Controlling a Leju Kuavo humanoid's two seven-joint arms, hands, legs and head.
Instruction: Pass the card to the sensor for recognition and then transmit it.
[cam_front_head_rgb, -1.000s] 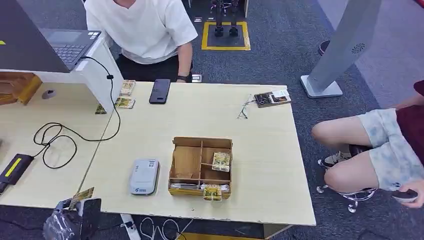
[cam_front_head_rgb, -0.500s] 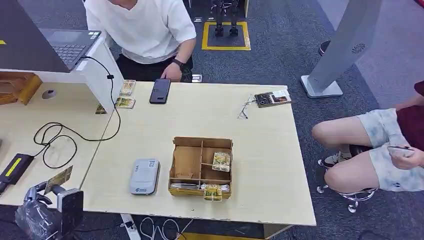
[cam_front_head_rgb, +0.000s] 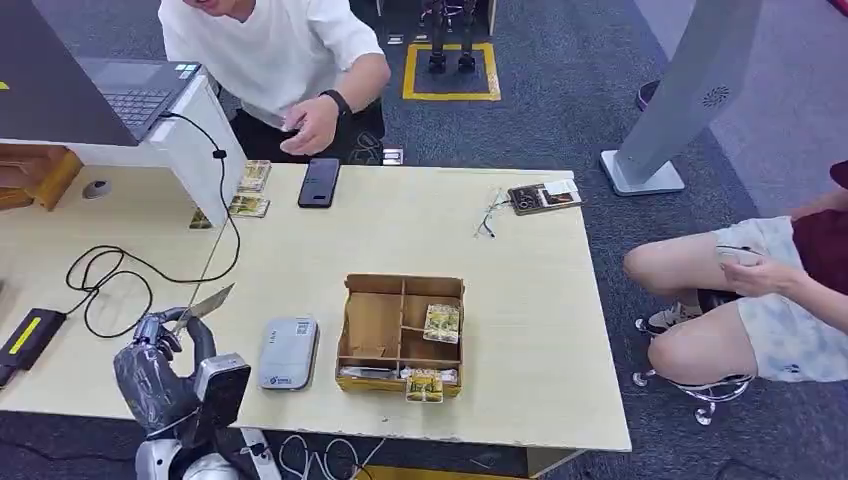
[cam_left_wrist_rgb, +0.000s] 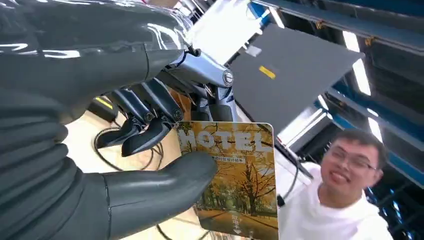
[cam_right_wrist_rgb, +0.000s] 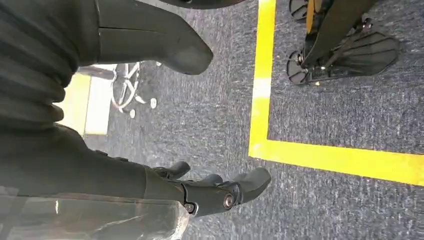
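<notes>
The rectangular autumn-tree card (cam_left_wrist_rgb: 235, 180), printed "HOTEL", is pinched between the thumb and dark fingers of the left hand (cam_front_head_rgb: 160, 345), raised just left of the grey rounded sensor box (cam_front_head_rgb: 289, 352). The smaller print on the card cannot be read. The right hand (cam_right_wrist_rgb: 200, 192) is partly cut off, its fingers apart, holding nothing.

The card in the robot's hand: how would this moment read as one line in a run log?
left hand: holds card | card: lifted above table, left of sensor | right hand: holds nothing, over floor | scan: not yet done
</notes>
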